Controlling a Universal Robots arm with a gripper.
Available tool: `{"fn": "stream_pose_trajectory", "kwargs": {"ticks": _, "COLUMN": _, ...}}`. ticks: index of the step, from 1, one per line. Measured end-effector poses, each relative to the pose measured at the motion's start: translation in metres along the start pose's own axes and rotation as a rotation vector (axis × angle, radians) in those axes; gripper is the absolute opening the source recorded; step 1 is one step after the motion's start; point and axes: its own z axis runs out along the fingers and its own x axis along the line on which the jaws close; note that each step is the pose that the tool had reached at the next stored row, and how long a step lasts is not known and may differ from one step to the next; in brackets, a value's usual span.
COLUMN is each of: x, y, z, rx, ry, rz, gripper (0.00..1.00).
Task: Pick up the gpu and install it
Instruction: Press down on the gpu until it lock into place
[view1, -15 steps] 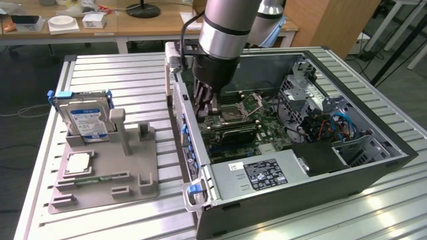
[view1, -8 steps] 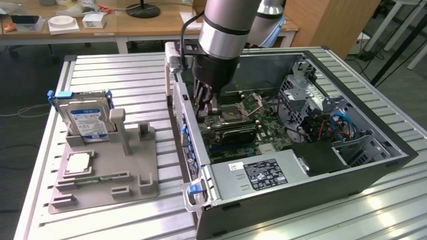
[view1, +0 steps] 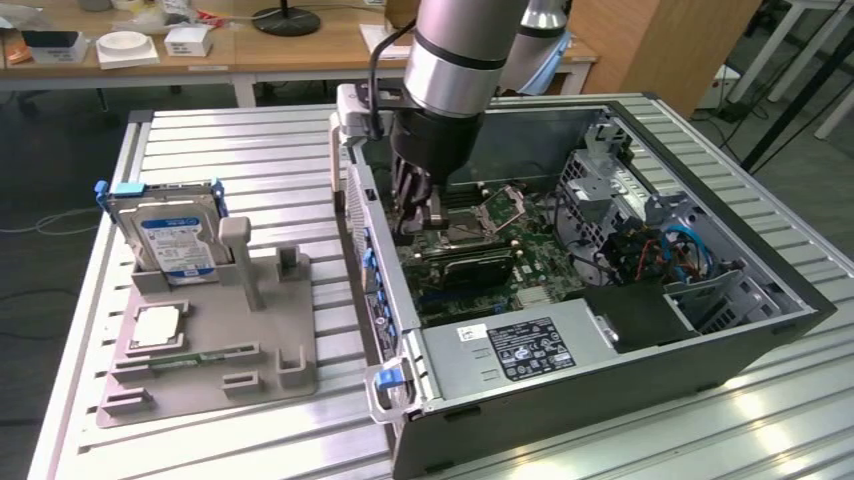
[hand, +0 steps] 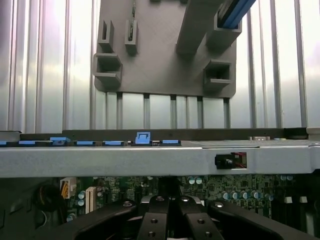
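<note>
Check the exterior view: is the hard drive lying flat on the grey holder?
No, the hard drive stands upright at the back of the grey holder.

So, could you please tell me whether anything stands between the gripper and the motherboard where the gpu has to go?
Nothing visible does. The gripper, shut, hangs inside the open case just above the motherboard, with no cable or part between them. I cannot make out the gpu itself.

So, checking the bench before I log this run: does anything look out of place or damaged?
Nothing stands out. The gripper is shut, down inside the open computer case over the motherboard; the hard drive stands upright in the gray holder.
</note>
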Motion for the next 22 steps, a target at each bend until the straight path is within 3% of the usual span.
{"fn": "stream_pose_trajectory", "kwargs": {"ticks": 3, "x": 0.0001, "y": -0.0001, "z": -0.0001, "rx": -0.0009, "ry": 0.0056, "rz": -0.011, "gripper": 0.11}}
{"fn": "stream_pose_trajectory", "kwargs": {"ticks": 11, "x": -0.0055, "y": 0.0005, "z": 0.0009, "rx": -0.0007, "ry": 0.0061, "rz": -0.013, "gripper": 0.11}}
{"fn": "stream_pose_trajectory", "kwargs": {"ticks": 15, "x": -0.0055, "y": 0.0024, "z": 0.001, "rx": -0.0009, "ry": 0.0171, "rz": -0.013, "gripper": 0.11}}
{"fn": "stream_pose_trajectory", "kwargs": {"ticks": 22, "x": -0.0056, "y": 0.0037, "z": 0.0013, "rx": -0.0006, "ry": 0.0201, "rz": -0.012, "gripper": 0.11}}
